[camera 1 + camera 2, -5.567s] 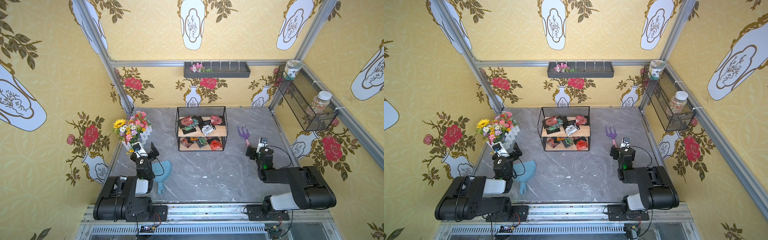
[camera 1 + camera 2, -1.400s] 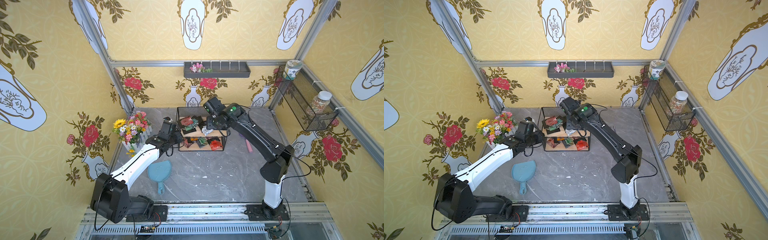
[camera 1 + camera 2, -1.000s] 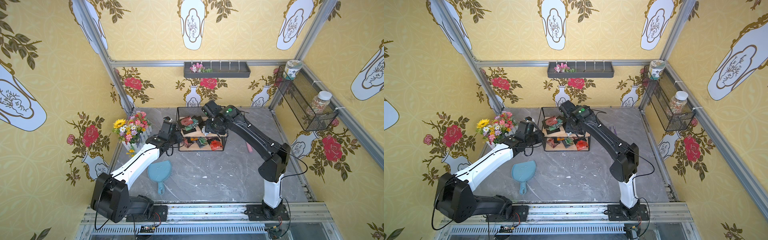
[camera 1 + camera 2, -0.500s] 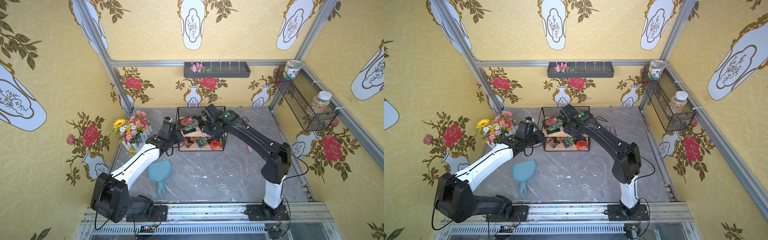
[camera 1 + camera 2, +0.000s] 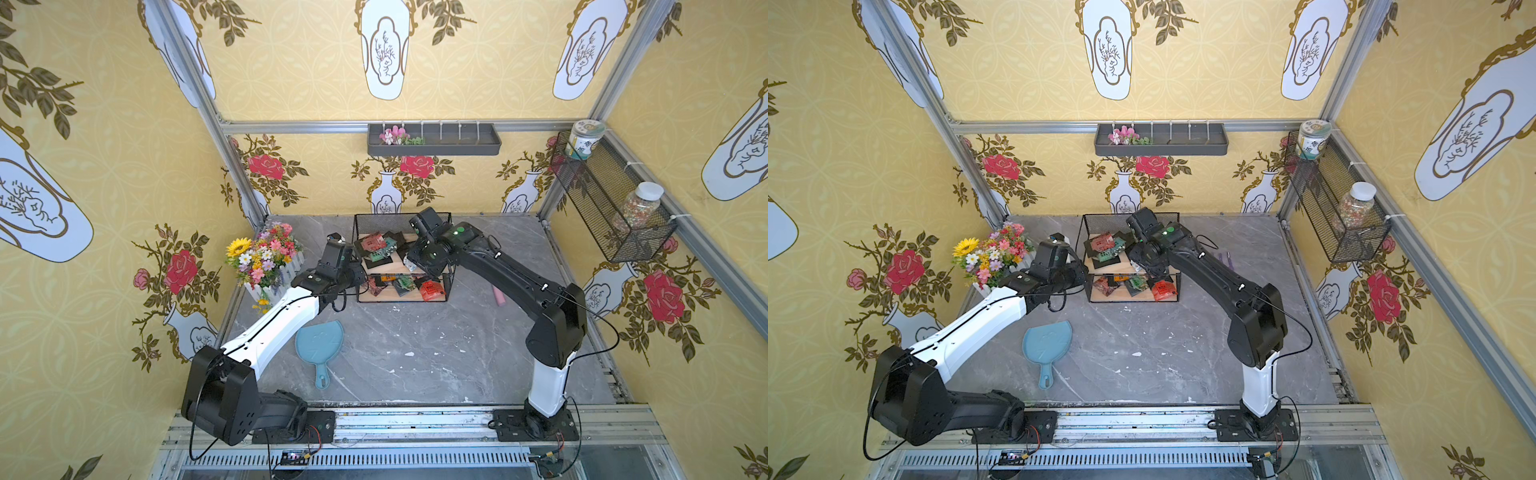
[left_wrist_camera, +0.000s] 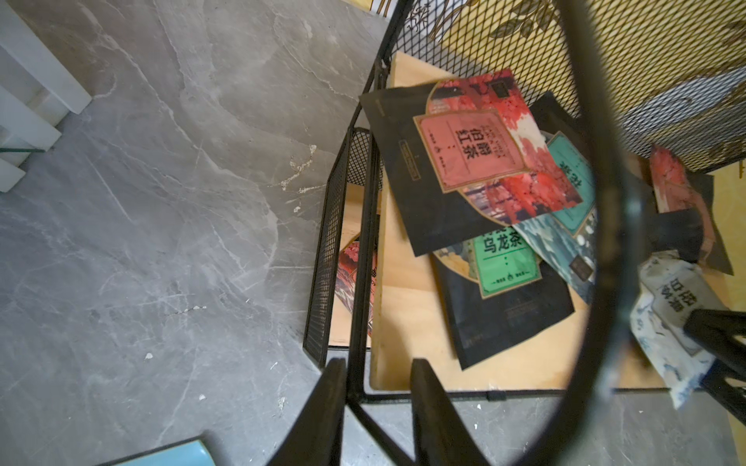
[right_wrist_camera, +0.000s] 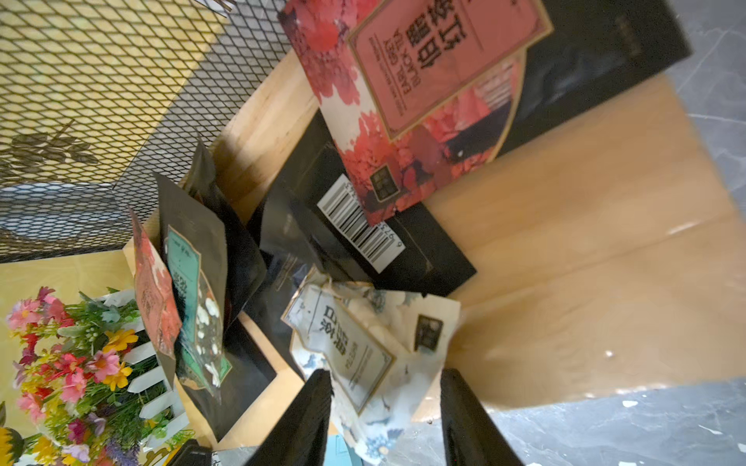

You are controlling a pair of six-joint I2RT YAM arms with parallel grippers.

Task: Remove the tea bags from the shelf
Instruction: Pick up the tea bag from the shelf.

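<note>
- Right wrist view: the right tool (image 7: 383,375) is open around a crumpled white tea bag (image 7: 363,335) at the edge of the upper board of the shelf (image 7: 565,242).
- Left wrist view: the left tool (image 6: 377,367) is spread and straddles the shelf's front corner post.
- In both top views, other tea bags (image 5: 376,245) (image 5: 1106,245) lie on both boards, and the shelf stands on the table (image 5: 415,340).

The left arm (image 5: 282,324) was built with a long white link between boxy black joints; the right arm (image 5: 515,282) was mostly black, apart from a white lower column. 2 flat black fingers (image 6: 327,415) each were fitted to the left gripper (image 6: 377,403) and right gripper (image 7: 385,411).
</note>
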